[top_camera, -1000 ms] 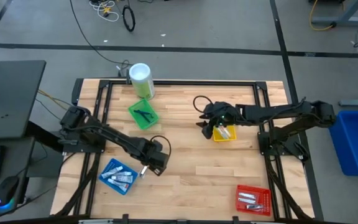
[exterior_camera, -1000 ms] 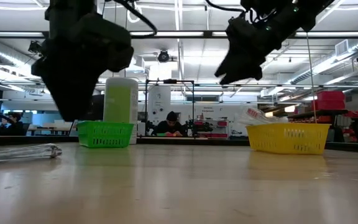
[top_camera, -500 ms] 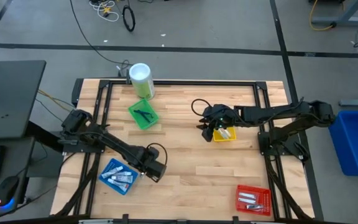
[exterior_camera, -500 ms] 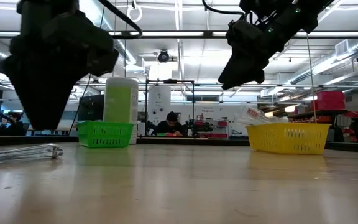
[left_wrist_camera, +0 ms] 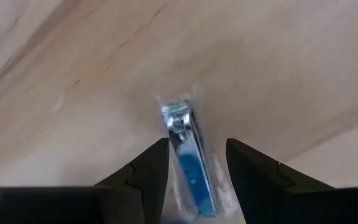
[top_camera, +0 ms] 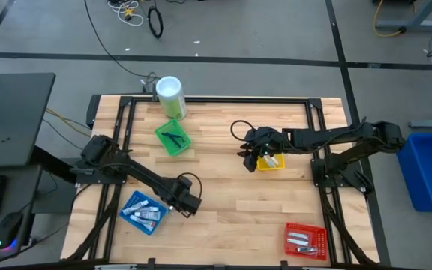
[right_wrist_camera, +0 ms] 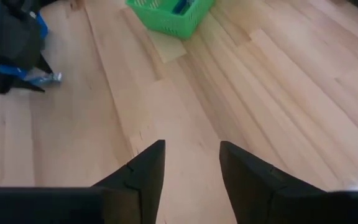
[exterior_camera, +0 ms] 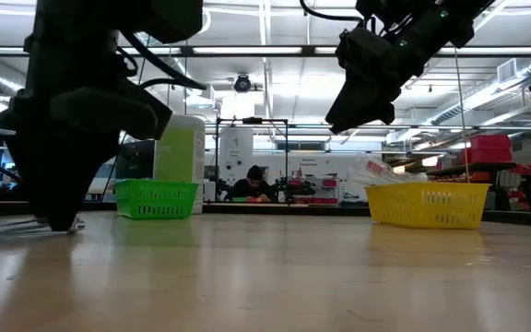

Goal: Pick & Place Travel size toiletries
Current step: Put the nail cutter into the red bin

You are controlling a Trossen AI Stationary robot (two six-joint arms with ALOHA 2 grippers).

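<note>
From above, my left end effector (top_camera: 180, 203) is down at the desk (top_camera: 231, 217) just beside the blue tray (top_camera: 142, 212), which already carries several small tubes, while my right end effector (top_camera: 252, 157) hangs at the edge of the yellow tray (top_camera: 274, 162); the green tray (top_camera: 173, 139), the canister (top_camera: 170, 97) behind it and the red tray (top_camera: 305, 240) stand well apart. At desk level, the left end effector (exterior_camera: 58, 217) meets the wood where a clear-wrapped item lies, mostly hidden behind it, and the right end effector (exterior_camera: 358, 97) hovers high beside the yellow tray (exterior_camera: 427, 205), with a person (exterior_camera: 252, 184) seated far off in the room. My left wrist camera shows the fingers (left_wrist_camera: 148, 171) parted on either side of a small silvery piece with a blue body (left_wrist_camera: 188, 158), apparently in a clear wrapper, lying flat between them and not yet pinched. The danger, as I judge it, is that a thin, flat, slick-wrapped item could skate out or pivot as I close, or that only the wrapper gets caught and the piece drops short of the tray; pressing lower risks scraping my fingertips on the wood. My right wrist camera shows its fingers (right_wrist_camera: 145, 171) apart and empty over bare desk, idle.
</note>
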